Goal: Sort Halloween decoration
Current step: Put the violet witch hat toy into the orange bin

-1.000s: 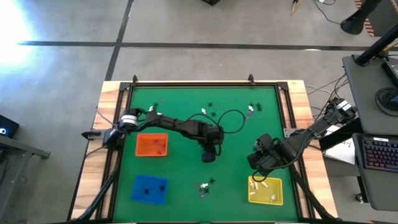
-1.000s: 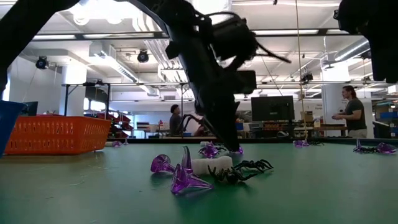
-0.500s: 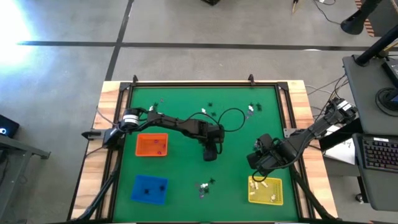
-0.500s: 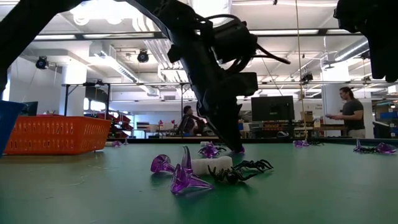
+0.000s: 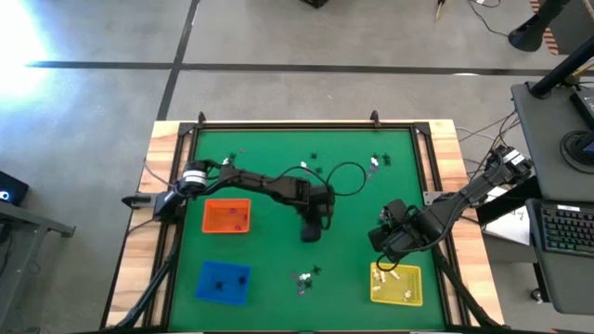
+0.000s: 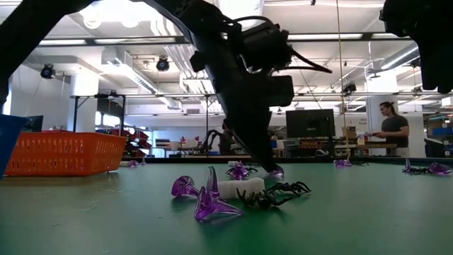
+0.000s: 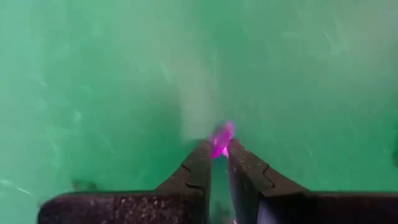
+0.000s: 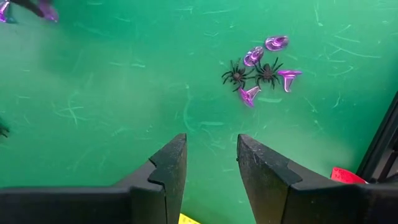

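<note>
One pinkish-purple trinket (image 7: 222, 138), glossy translucent plastic, pinched at the fingertips of the left gripper (image 7: 217, 155) near table centre on the green mat (image 5: 278, 148). Step judged: pickup made; next calls for a lift and carry to a matching tray, likely the orange tray (image 5: 225, 217) at left. Nearby cluster of purple cone-shaped pieces (image 6: 205, 198), a white piece (image 6: 239, 188) and black spiders (image 6: 276, 193), small and spiky. Right gripper (image 8: 211, 162) parked above the mat by the yellow tray (image 5: 396, 284), fingers apart, empty. Blue tray (image 5: 223, 281) at near left.
</note>
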